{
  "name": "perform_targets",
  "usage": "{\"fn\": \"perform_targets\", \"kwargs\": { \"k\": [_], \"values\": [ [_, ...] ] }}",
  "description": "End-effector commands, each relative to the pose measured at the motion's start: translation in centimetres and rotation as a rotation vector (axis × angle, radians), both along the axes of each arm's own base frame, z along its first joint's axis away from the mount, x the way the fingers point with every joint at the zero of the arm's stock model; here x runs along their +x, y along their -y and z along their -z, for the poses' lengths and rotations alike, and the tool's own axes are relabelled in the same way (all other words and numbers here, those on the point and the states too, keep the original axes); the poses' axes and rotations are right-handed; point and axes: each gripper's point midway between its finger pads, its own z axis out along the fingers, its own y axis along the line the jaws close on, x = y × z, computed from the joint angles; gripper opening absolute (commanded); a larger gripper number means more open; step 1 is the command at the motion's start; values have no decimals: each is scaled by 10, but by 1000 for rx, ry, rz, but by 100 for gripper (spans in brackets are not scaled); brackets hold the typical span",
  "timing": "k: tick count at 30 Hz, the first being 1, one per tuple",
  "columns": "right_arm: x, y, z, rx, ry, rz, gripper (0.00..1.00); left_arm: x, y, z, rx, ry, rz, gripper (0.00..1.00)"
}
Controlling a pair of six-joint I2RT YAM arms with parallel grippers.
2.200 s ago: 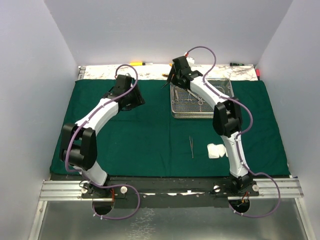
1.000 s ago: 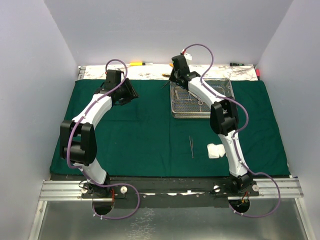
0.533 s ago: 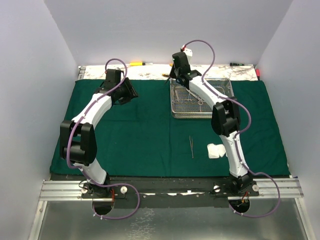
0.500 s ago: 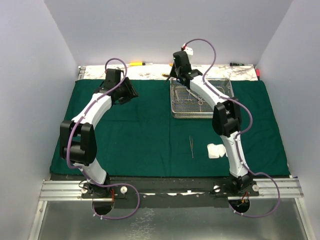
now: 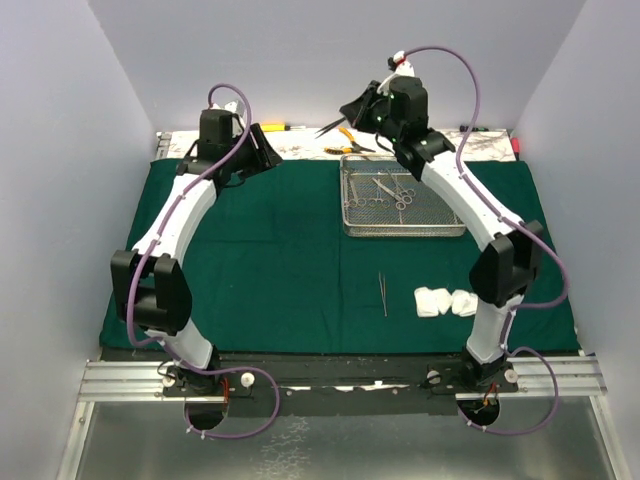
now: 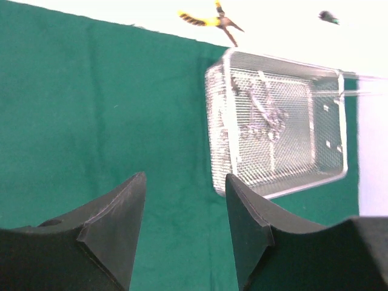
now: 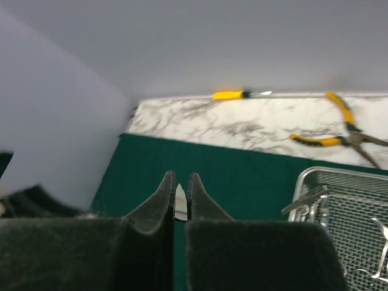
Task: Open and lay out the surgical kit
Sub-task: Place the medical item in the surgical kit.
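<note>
Above the far left corner of the tray [image 5: 400, 233], the right end effector [image 5: 350, 110] is clenched on a thin silver piece, most likely tweezers [image 7: 180, 205]. It is held up clear of the tray's wall, presumably so it can be carried out to the cloth [image 5: 280, 250]. Seen from above, its long axis runs out of the fingertips leftward and slightly toward the near side. The left end effector [image 6: 185, 224] hangs released and empty over the far left of the cloth, apparently out of the way. The cloth lies spread flat on the table [image 5: 300, 146]. The tray sits on its far right-of-centre part, long axis left to right, with clamps [image 5: 390, 190] inside. Tweezers [image 5: 383, 293] lie near the middle, pointing near to far, with gauze [image 5: 445, 301] just to their right.
</note>
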Motion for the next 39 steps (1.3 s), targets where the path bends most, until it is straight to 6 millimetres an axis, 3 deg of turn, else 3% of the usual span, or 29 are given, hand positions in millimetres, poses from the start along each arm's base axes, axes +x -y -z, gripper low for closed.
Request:
{"fn": "perform_targets", "kwargs": {
  "k": [1,5,9,13,18,22,34,39],
  "values": [
    [-63,-44,-14,81,43,-402,1,-24,26,-81,-33,233,275,57],
    [-102,-56,-21,143,68,-580,1,-50,41,-104,-108,271,381,57],
    [-126,-58,-22,201,61,-654,1,-77,57,-118,-248,254,464,57],
    [-145,-59,-26,257,33,-709,1,-92,62,-113,-342,189,475,57],
    [-172,-56,-49,311,43,-788,1,-120,73,-100,-447,71,580,57],
    [-183,-50,-59,339,58,-785,1,-146,80,-105,-481,66,665,54],
    [-201,-43,-70,420,67,-794,1,-192,87,-127,-512,112,770,24],
    [-205,-42,-68,415,68,-796,1,-204,87,-133,-498,156,799,0]
  ]
}}
